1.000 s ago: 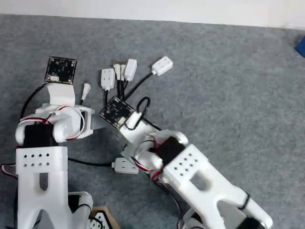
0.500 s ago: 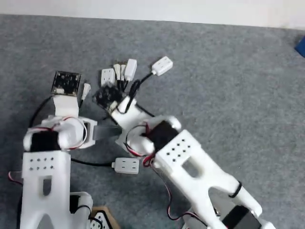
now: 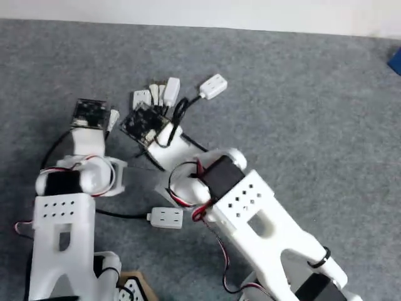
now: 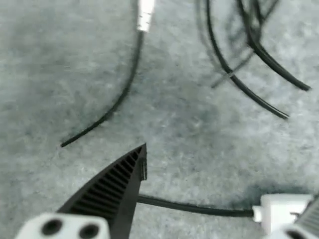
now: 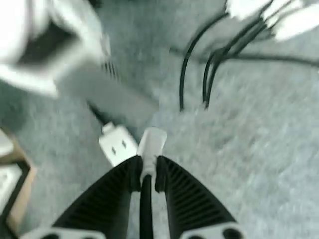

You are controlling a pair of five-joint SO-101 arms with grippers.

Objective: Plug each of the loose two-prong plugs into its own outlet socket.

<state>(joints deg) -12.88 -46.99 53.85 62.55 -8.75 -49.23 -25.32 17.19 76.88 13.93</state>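
Note:
My right gripper (image 5: 148, 162) is shut on a white two-prong plug (image 5: 151, 142), with the plug's black cord running back between the fingers. A white outlet socket (image 5: 116, 145) lies on the grey carpet just beside that plug; the same socket (image 3: 166, 217) sits between the two arms. My left gripper (image 4: 227, 179) stands open over bare carpet, one black finger (image 4: 119, 184) near a cord and the socket (image 4: 281, 211) by the other. A loose white plug (image 4: 145, 12) lies farther off, also seen as the plug (image 3: 113, 118) by the left wrist. Three more sockets (image 3: 170, 89) cluster at the back.
Black cords (image 4: 249, 55) (image 3: 178, 113) cross the carpet near the socket cluster and loop over the right wrist. A brown box (image 3: 135, 285) sits at the near edge between the arm bases. A blue object (image 3: 395, 59) is at the far right edge.
The right wrist has risen a little. The left wrist has come down a little.

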